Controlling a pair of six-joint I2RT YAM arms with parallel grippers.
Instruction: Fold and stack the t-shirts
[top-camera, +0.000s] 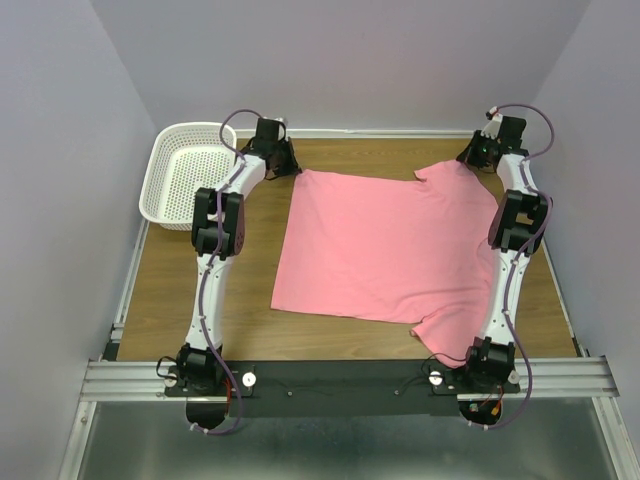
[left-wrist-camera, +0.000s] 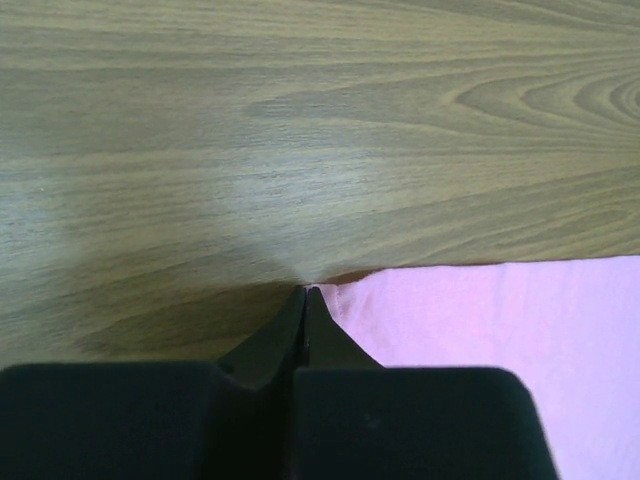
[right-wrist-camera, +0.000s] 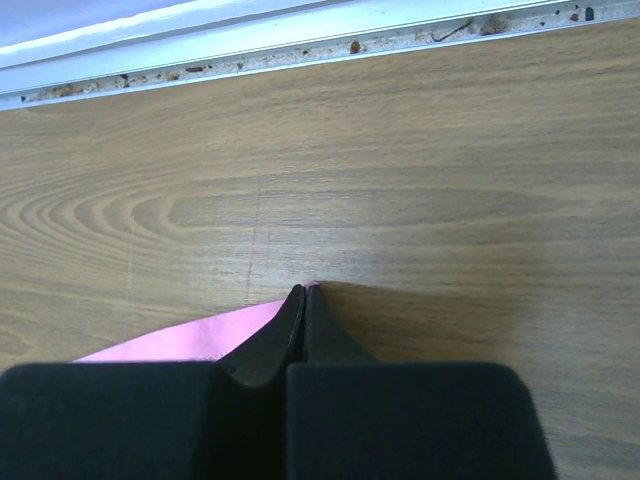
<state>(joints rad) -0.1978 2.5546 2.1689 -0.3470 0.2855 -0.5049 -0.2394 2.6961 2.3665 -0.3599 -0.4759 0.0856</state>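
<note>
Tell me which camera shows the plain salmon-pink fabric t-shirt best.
Top external: the whole salmon-pink t-shirt lies spread flat. Left wrist shows only a corner edge; right wrist only a thin sliver.

Landmark: salmon-pink short-sleeved t-shirt (top-camera: 385, 245).
Left of it: bare brown wood-grain surface (top-camera: 165, 300), crossed by the white left arm (top-camera: 215, 265).
Far-left of it: white perforated plastic basket (top-camera: 185, 170) fills the corner.
Its right edge: white right arm (top-camera: 505, 280) overhangs.
Beyond it: narrow bare strip, then the wall.
</note>
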